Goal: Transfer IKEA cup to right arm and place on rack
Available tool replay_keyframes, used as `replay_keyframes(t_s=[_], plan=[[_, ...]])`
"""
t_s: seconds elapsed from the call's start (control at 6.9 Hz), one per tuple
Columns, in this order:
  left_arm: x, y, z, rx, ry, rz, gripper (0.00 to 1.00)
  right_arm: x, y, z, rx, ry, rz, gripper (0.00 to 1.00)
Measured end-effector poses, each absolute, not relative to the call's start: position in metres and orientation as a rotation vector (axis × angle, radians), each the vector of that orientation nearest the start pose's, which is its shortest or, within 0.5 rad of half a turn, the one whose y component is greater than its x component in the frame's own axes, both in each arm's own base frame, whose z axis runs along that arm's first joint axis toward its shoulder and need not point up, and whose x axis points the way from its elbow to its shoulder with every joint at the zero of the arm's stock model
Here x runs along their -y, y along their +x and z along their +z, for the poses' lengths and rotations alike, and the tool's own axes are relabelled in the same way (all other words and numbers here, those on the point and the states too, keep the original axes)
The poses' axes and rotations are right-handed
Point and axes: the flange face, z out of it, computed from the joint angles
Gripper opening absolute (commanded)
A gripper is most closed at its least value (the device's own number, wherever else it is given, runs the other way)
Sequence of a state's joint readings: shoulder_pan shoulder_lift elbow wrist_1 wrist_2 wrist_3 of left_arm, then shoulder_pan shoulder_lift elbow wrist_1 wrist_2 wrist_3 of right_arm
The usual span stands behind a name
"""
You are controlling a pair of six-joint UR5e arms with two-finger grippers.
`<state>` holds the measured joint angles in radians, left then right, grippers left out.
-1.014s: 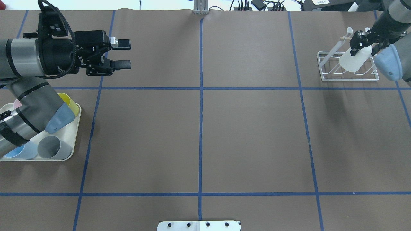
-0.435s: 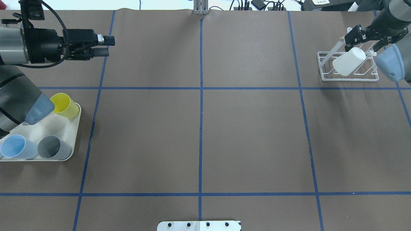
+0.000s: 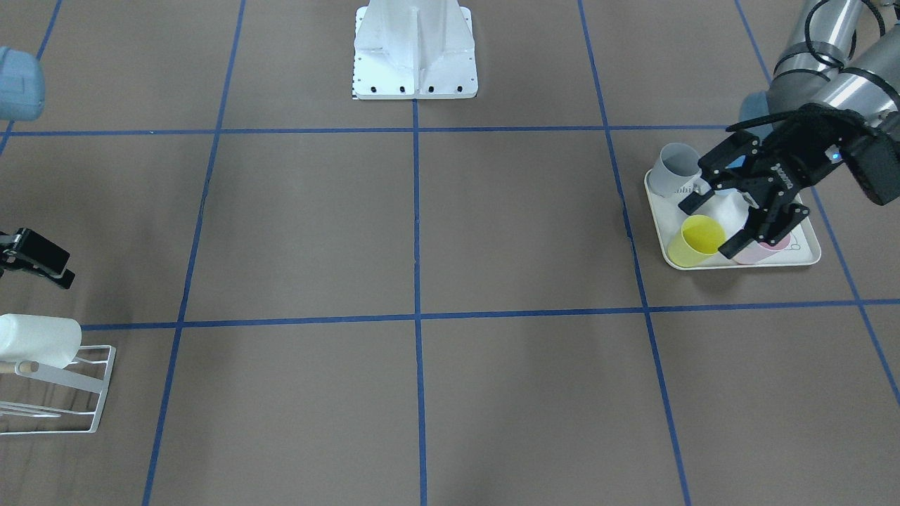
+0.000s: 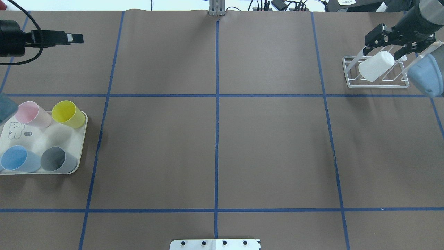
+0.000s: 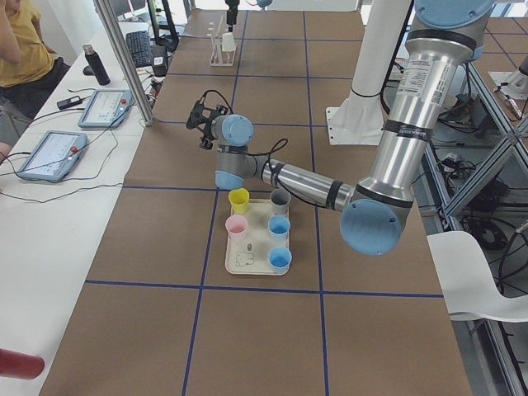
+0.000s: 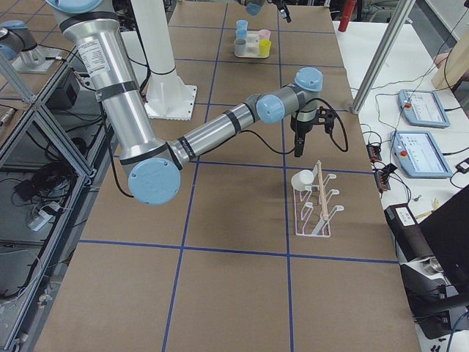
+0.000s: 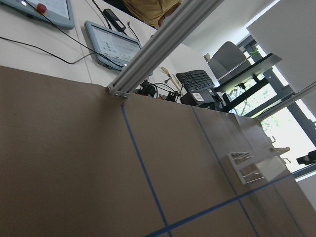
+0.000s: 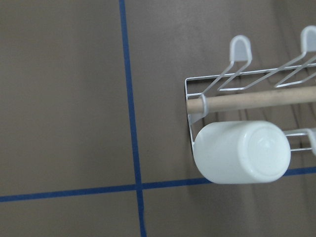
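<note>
Right end effector (image 4: 381,48) is hovering open and empty just above the rack (image 8: 256,96). The cup (image 8: 242,152) is likely light, rigid and slick, so grip its sidewall.

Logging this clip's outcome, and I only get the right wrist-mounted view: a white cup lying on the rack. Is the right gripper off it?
Observer: Yes. Overhead, the right gripper is open and apart from the white cup, which hangs on the rack.
Operator: And the left gripper?
Observer: The front-facing view shows the left gripper open, holding nothing.
Operator: Any cups left to move?
Observer: The exterior left view shows five on the tray: a yellow cup, a grey cup, a pink cup, a blue cup and a second blue cup.
</note>
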<state>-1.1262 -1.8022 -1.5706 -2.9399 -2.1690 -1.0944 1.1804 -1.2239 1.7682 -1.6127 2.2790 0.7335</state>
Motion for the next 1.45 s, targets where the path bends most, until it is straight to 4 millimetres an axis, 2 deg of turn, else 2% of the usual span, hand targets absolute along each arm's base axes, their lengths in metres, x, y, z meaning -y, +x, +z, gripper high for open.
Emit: replay_keyframes(t_s=[0.14,0.43,0.58,0.72,0.87,1.16,1.3,1.45], plan=[[0.539,0.148,0.416,-1.245,0.841,0.031,0.98,0.573,-0.181,0.374,0.852,0.024,0.129,0.99],[0.527,0.120,0.488,-0.953,0.869,0.151,0.98,0.561,-0.208,0.371,0.857,0.002,0.113,0.99],[0.511,0.110,0.525,-0.851,0.827,0.200,0.98,0.559,-0.215,0.371,0.857,-0.004,0.110,0.99],[0.487,0.099,0.560,-0.794,0.775,0.232,0.98,0.557,-0.220,0.371,0.853,-0.006,0.108,0.99],[0.459,0.089,0.586,-0.776,0.722,0.246,0.98,0.557,-0.223,0.370,0.849,-0.004,0.106,0.99],[0.414,0.074,0.618,-0.781,0.640,0.270,0.98,0.555,-0.227,0.370,0.847,-0.004,0.100,0.99],[0.395,0.069,0.629,-0.781,0.609,0.282,0.92,0.554,-0.230,0.369,0.848,-0.006,0.098,0.99],[0.377,0.063,0.643,-0.774,0.567,0.284,0.92,0.553,-0.232,0.368,0.850,-0.009,0.100,0.99]])
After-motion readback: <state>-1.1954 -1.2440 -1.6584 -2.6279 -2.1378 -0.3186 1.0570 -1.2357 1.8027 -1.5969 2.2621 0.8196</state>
